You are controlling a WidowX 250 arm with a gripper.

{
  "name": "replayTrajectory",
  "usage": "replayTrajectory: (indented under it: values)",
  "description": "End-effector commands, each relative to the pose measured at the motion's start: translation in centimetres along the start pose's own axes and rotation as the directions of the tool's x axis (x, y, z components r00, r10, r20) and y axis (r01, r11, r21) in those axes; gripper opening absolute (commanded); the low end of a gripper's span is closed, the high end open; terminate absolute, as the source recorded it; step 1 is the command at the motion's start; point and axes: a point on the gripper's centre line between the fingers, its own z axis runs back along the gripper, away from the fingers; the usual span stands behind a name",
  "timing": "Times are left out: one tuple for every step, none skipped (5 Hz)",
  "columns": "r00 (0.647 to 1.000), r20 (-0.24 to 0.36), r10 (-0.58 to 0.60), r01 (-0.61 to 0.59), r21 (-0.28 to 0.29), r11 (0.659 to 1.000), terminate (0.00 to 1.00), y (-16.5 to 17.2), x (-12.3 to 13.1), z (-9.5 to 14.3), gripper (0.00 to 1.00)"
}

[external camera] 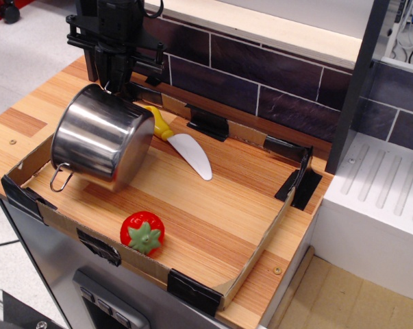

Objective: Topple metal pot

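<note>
The metal pot (100, 140) is tipped over in the back left of the cardboard-edged tray (254, 257). Its shiny side faces the camera and its mouth points away to the back left. One wire loop handle (59, 178) hangs at its lower left. My gripper (116, 81) points straight down at the pot's upper far rim. Its dark fingers (105, 68) stand close together and touch or nearly touch the rim. Their tips are hidden behind the pot, so I cannot tell whether they grip it.
A toy knife with a yellow handle (182, 140) lies just right of the pot. A red toy strawberry (142, 232) sits near the tray's front edge. A dark tiled wall (274, 82) runs behind, and a white drain rack (377, 192) stands to the right.
</note>
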Motion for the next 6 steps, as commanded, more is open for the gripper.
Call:
replayTrajectory:
  values:
    - [0.999,0.041,-0.001,0.002,-0.017,1.000,0.00,1.8,-0.4,0.3,0.00]
    - [0.999,0.013,0.048,-0.048,0.007,0.999,0.00,2.3,-0.3,0.0,1.00]
    - [0.998,0.050,0.040,-0.039,-0.009,0.999,0.00,2.7,-0.2,0.0,1.00]
    - [0.993,0.102,0.052,-0.052,0.003,0.999,0.00,3.6,0.1,1.3,1.00]
    - [0.985,0.150,0.081,-0.078,-0.023,0.997,0.00,4.4,0.4,3.3,1.00]
    - [0.977,0.184,0.111,-0.096,-0.090,0.991,0.00,5.2,0.5,6.1,1.00]
